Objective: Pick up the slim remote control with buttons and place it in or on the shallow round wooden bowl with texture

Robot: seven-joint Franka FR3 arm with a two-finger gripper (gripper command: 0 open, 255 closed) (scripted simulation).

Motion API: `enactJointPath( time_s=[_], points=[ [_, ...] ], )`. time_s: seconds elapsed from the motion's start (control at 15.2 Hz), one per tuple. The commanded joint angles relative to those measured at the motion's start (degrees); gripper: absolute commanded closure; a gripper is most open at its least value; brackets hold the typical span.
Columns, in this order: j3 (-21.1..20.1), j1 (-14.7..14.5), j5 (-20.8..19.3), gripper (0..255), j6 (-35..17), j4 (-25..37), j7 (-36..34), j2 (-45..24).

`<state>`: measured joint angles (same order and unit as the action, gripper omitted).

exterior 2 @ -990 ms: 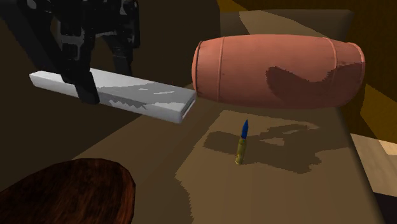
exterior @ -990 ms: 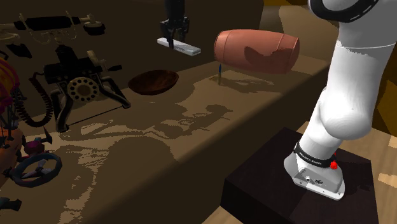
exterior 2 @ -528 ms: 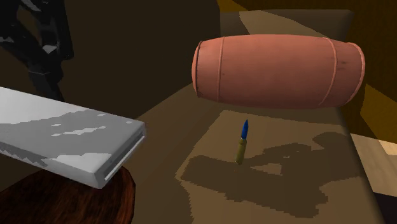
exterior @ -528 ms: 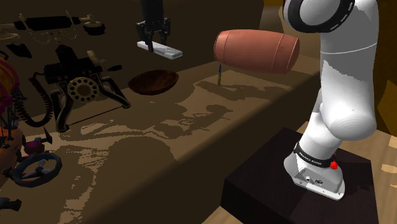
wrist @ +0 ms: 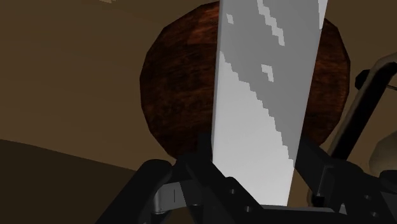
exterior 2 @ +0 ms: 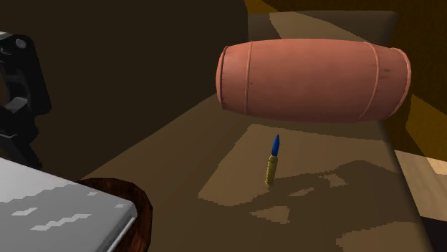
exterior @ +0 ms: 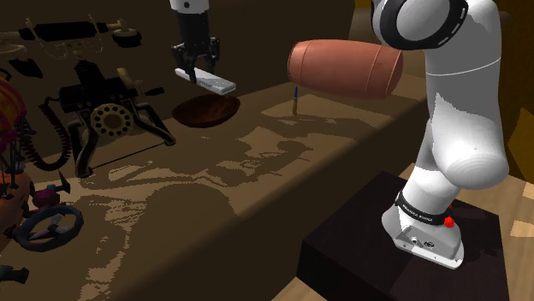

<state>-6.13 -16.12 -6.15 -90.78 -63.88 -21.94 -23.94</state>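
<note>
White arm [exterior: 453, 128], dark joint rings [exterior: 425, 17], all-black claw [exterior: 195, 72]; silver base flange [exterior: 425, 244], red button [exterior: 448, 221].

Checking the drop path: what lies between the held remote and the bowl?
Nothing; in the shoulder view the remote hangs over the bowl with only bare air between.

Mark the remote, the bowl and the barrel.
remote [wrist: 261, 108], wrist view, middle of its pale flat face.
bowl [exterior: 204, 113], shoulder view, its dark hollow.
barrel [exterior 2: 308, 79], second exterior view, middle of its side.

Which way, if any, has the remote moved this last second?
Yes: the remote, in the gripper, went toward the shoulder view's left, away from the barrel, over the bowl.
</note>
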Motion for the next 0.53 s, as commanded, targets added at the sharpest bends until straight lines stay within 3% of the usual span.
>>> enactJointPath(
  time_s=[0.0,0.46],
  points=[
    [0.0,0.0,0.0,255,-1.9,-2.2,-0.2,0.4],
    [0.0,0.3,0.1,255,-7.6,-9.4,-0.6,1.9]
  ],
)
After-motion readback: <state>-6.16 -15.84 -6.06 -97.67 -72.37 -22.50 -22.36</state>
